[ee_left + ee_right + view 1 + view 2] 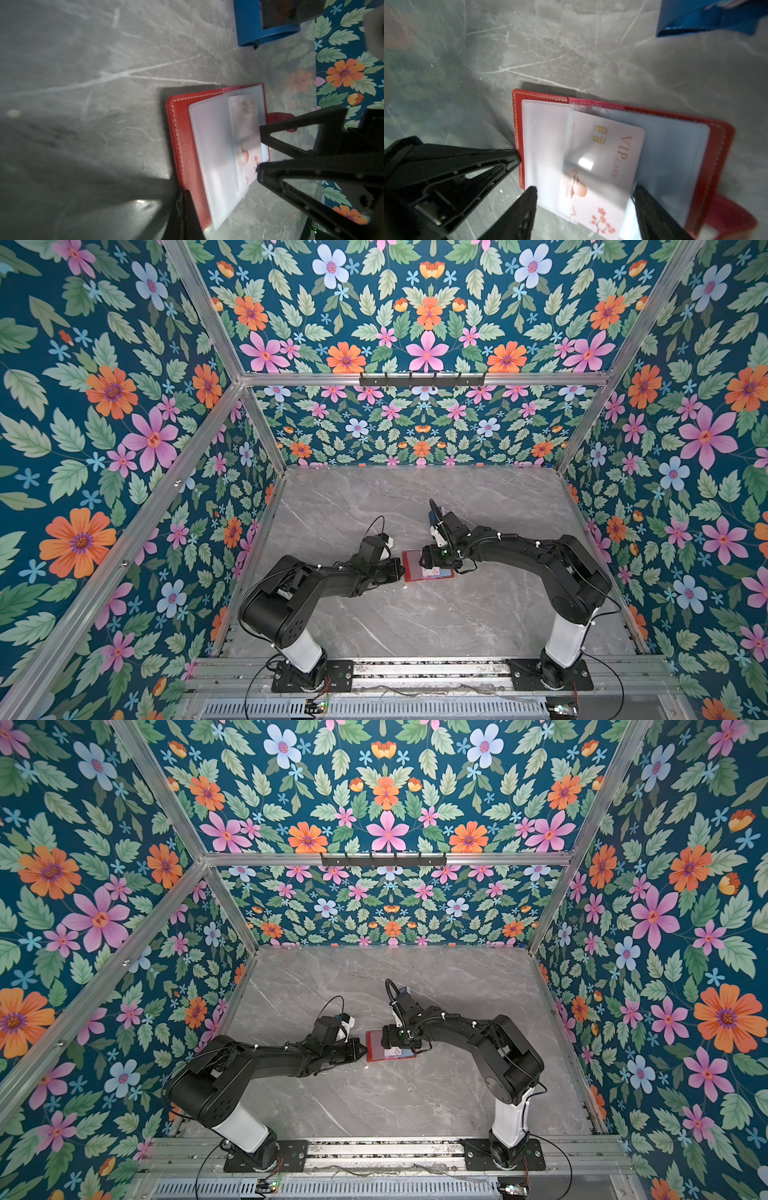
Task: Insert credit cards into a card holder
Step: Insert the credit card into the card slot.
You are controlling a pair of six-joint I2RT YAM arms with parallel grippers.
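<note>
The card holder (412, 565) is a red wallet lying open on the marble table, with its clear sleeves facing up (675, 149). A pale credit card (604, 158) with a chip, "VIP" lettering and a blossom print sits partly inside a clear sleeve, one end sticking out. My right gripper (585, 197) is open; its fingers stand on either side of the card's free end without gripping it. My left gripper (182, 199) is shut, with its tips against the red cover's edge (180, 135). In both top views the right gripper is over the card holder (376, 1046) and the left one is at its left edge.
A blue card rack (266, 31) stands on the table just beyond the wallet, also seen in the right wrist view (708, 18). The wallet's red snap tab (729, 218) sticks out past its right edge. Floral walls enclose the table.
</note>
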